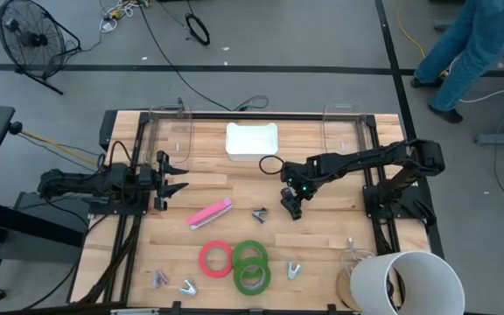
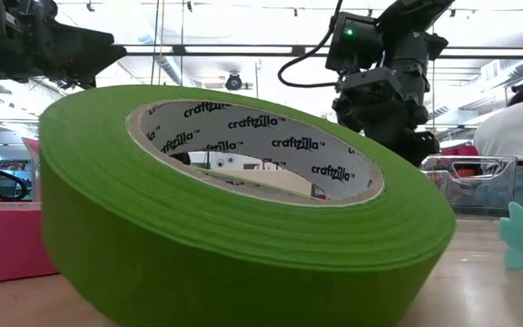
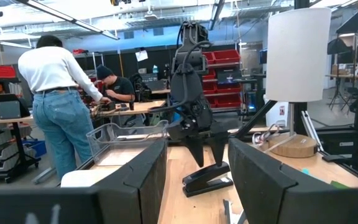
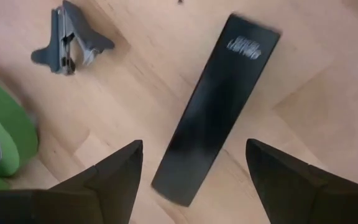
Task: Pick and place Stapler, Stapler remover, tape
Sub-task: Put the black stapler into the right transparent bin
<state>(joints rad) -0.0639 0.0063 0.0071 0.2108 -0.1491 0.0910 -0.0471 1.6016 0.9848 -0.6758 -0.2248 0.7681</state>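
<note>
The right gripper (image 4: 194,168) hangs released, fingers straddling the black stapler (image 4: 213,106) to clamp it; the left gripper (image 1: 171,177) waits at nine o'clock, half-spread, empty.

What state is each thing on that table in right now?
Right end effector: open, above the black stapler.
Left end effector: open, holding nothing, at the table's left.
Black stapler: closed, flat on the table, not gripped.
Pink stapler: lying flat.
Red tape: flat.
Green tapes: overlapping, one tilted on the other.
Dark staple remover: untouched.
</note>
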